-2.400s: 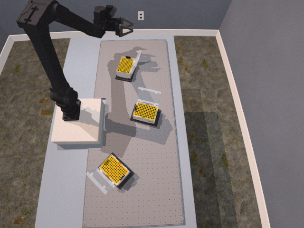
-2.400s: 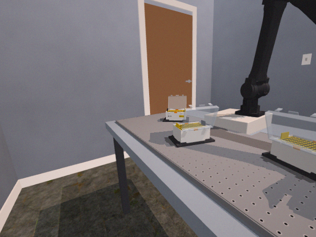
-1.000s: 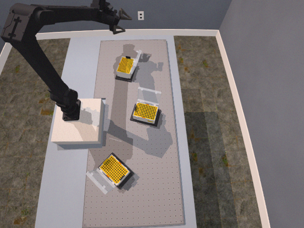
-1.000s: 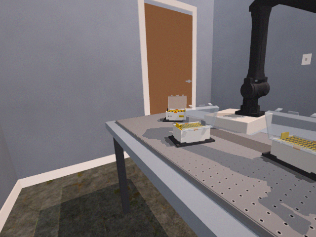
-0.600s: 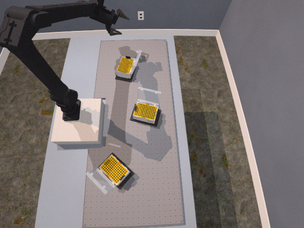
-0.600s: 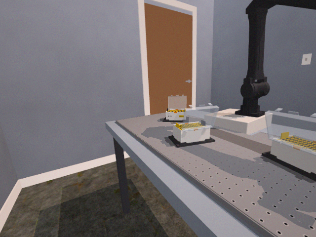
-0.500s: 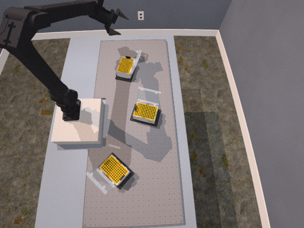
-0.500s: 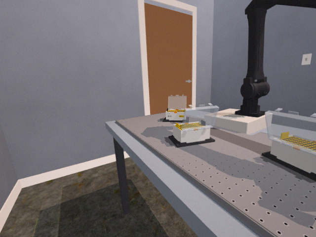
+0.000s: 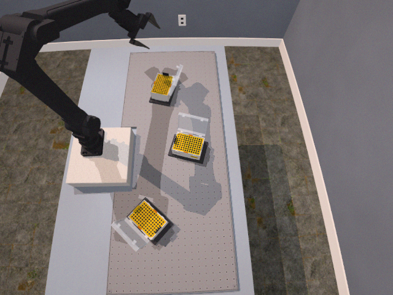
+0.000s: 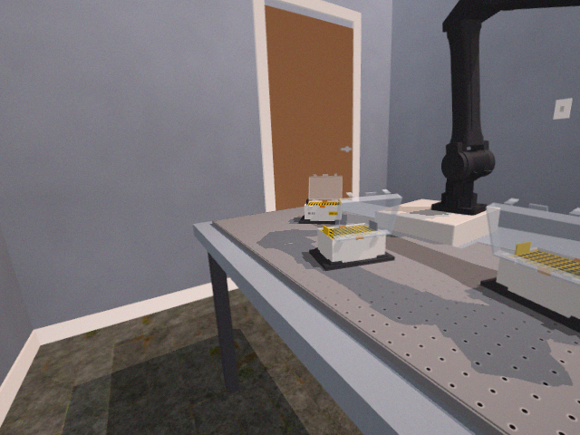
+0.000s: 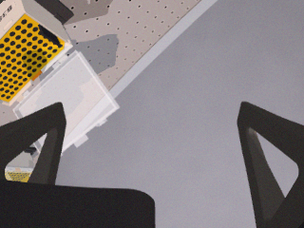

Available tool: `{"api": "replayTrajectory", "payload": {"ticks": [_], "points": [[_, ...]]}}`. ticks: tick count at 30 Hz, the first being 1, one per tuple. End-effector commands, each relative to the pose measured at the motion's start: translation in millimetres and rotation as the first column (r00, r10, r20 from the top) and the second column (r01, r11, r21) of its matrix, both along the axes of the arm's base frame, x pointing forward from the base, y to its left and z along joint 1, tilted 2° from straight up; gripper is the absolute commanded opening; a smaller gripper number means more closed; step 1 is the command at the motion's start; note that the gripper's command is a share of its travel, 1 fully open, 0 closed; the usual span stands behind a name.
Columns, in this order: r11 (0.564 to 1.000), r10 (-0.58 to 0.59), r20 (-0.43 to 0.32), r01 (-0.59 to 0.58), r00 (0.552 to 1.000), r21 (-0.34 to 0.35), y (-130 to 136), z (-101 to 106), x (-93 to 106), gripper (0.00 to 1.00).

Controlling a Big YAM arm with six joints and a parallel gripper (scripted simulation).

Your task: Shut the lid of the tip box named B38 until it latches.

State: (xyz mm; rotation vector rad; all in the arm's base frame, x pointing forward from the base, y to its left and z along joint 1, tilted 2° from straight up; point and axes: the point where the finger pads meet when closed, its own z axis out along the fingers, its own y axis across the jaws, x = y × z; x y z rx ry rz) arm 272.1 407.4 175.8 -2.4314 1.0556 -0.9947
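Three white tip boxes with yellow tip racks sit on black holder plates along the perforated mat [image 9: 196, 222]. All three clear lids are open. The far box [image 9: 162, 85] [image 10: 322, 210] [image 11: 26, 57] has its lid [image 9: 177, 74] [image 11: 66, 98] raised. The middle box [image 9: 188, 144] [image 10: 351, 243] and the near box [image 9: 147, 219] [image 10: 538, 275] lie further along. I cannot read any sticker ID. My gripper [image 9: 147, 33] [image 11: 151, 111] is open and empty, high in the air past the far box, over the table's far end.
The arm's base stands on a beige block [image 9: 117, 152] [image 10: 435, 225] at the table's side. The arm [image 10: 463, 93] rises tall above it. A wall with an outlet [image 9: 182, 19] lies beyond the table end. A door [image 10: 309, 102] is behind the far box.
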Motion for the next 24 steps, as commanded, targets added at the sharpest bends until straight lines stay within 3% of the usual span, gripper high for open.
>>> {"api": "replayTrajectory", "payload": {"ticks": [1,7,9,10,12,18,20,24], "points": [[0.994,0.100,-0.015,-0.100,0.995,-0.052,10.0,39.2,-7.8,1.00],[0.959,0.189,-0.114,-0.208,0.975,-0.192,-9.3,45.9,-22.0,1.00],[0.959,0.189,-0.114,-0.208,0.975,-0.192,-9.3,45.9,-22.0,1.00],[0.944,0.198,-0.148,-0.230,0.969,-0.238,-10.7,34.0,-24.0,1.00],[0.930,0.228,-0.171,-0.266,0.959,-0.253,-21.0,50.5,-30.4,1.00],[0.852,0.290,-0.294,-0.385,0.911,-0.355,-43.4,59.8,-46.0,1.00],[0.845,0.293,-0.302,-0.394,0.907,-0.361,-45.8,60.9,-47.7,1.00],[0.815,0.267,-0.349,-0.404,0.898,-0.416,-56.8,28.8,-51.4,1.00]]}}
